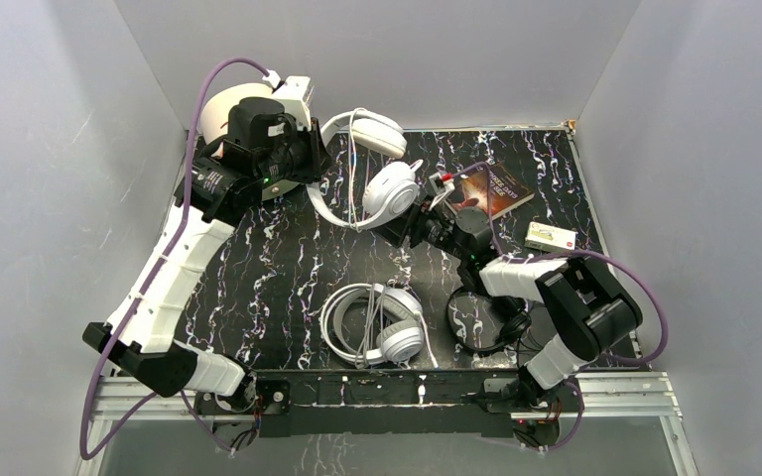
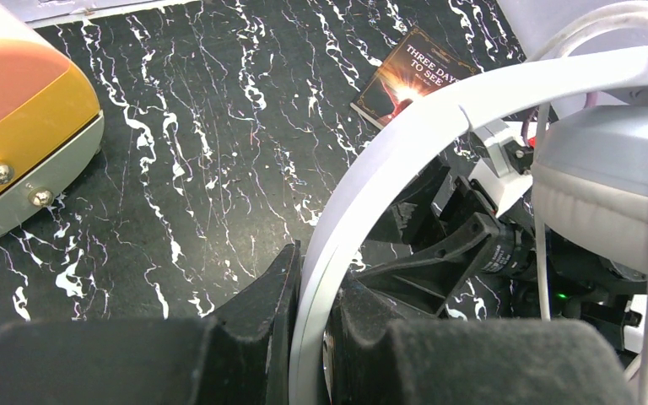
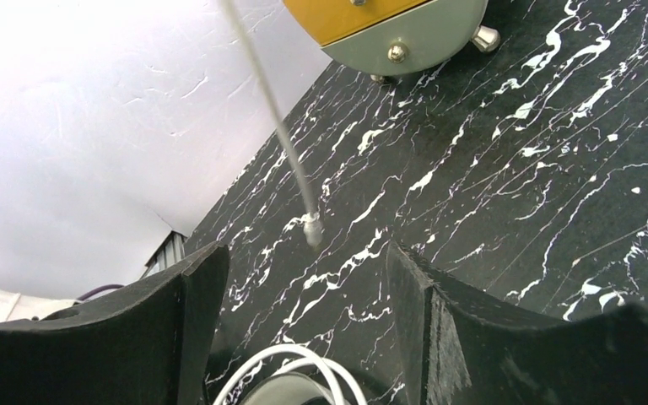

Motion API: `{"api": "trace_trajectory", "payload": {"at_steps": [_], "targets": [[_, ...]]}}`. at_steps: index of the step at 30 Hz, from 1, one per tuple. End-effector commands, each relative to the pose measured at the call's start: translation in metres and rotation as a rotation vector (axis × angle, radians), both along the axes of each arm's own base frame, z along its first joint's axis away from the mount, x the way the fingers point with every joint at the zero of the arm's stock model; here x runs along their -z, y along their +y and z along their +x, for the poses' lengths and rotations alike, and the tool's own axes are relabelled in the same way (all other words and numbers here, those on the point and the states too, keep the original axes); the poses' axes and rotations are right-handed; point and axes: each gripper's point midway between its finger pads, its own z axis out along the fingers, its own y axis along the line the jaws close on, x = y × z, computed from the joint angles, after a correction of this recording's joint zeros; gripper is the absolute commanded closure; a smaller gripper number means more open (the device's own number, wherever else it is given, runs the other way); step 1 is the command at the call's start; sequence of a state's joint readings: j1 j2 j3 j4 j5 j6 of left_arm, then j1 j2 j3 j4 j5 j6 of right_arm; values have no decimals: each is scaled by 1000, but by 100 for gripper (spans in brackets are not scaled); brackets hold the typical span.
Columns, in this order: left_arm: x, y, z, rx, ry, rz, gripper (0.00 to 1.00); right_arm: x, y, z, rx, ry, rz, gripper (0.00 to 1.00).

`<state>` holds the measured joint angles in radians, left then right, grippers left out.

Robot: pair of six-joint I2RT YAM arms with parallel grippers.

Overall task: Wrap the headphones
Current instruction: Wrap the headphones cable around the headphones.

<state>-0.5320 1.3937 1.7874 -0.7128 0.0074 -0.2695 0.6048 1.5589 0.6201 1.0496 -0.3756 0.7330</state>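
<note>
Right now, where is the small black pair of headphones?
In the top view, the small black pair lies at the near right of the table, right of the nearer white pair and partly under the right arm.

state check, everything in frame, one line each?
left gripper, shut on the far white headphones at the headband
right gripper, open, holding nothing
far white headphones, held by the headband, cord hanging loose
near white headphones, lying flat on the table, untouched
black headphones, flat on the table, partly under the right arm
book, closed, lying flat
small box, lying flat
</note>
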Motion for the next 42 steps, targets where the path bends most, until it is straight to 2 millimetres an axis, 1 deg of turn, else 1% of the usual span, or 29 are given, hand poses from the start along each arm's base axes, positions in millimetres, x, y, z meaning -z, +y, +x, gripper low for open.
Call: {"api": "trace_trajectory", "payload": {"at_steps": [1, 5, 9, 12, 14, 16, 18, 19, 20, 21, 23, 25, 26, 27, 28, 31, 34, 36, 39, 42], "targets": [[-45, 0, -10, 17, -97, -89, 100, -29, 14, 14, -4, -80, 55, 24], [-45, 2, -10, 10, -98, -80, 100, -32, 23, 19, -17, -84, 79, 26], [-44, 5, -12, 5, -97, -70, 100, -31, 28, 14, -49, -84, 106, 41], [-45, 6, -12, 1, -100, -72, 100, -29, 25, 12, -30, -90, 111, 49], [-44, 6, -12, -1, -97, -75, 100, -31, 23, 12, -21, -104, 113, 59], [-43, 9, -10, -24, -98, -71, 100, -32, 22, 11, -21, -110, 112, 78], [-41, 12, -8, -51, -94, -69, 100, -31, 21, 11, -16, -94, 111, 93], [-40, 14, -6, -70, -92, -69, 100, -30, 20, 10, -16, -87, 108, 96], [-40, 18, -5, -94, -93, -69, 100, -29, 19, 7, -17, -82, 104, 96], [-39, 22, -2, -129, -93, -67, 100, -26, 18, 4, -15, -69, 97, 99], [-36, 38, 5, -244, -93, -66, 100, -19, 14, 1, -1, -17, 72, 100], [-32, 53, 14, -363, -108, -72, 100, -6, 10, -8, 10, 47, 20, 100], [-30, 60, 18, -420, -117, -80, 100, 6, 9, -16, 6, 95, -30, 100], [-27, 67, 23, -487, -121, -100, 100, 7, 9, -25, -4, 99, -57, 100], [-24, 70, 27, -529, -123, -109, 100, 14, 10, -34, -17, 107, -100, 100], [-11, 70, 42, -606, -108, -131, 100, 30, 12, -57, -62, 122, -230, 100], [11, 67, 59, -649, -82, -99, 100, 35, 13, -78, -119, 105, -361, 100], [31, 66, 68, -667, -54, -47, 100, 31, 12, -91, -166, 77, -412, 100], [67, 65, 75, -665, -7, 53, 100, 17, 6, -110, -232, -10, -473, 100], [98, 63, 73, -601, 31, 147, 100, -1, -5, -117, -283, -141, -558, 100]]}}
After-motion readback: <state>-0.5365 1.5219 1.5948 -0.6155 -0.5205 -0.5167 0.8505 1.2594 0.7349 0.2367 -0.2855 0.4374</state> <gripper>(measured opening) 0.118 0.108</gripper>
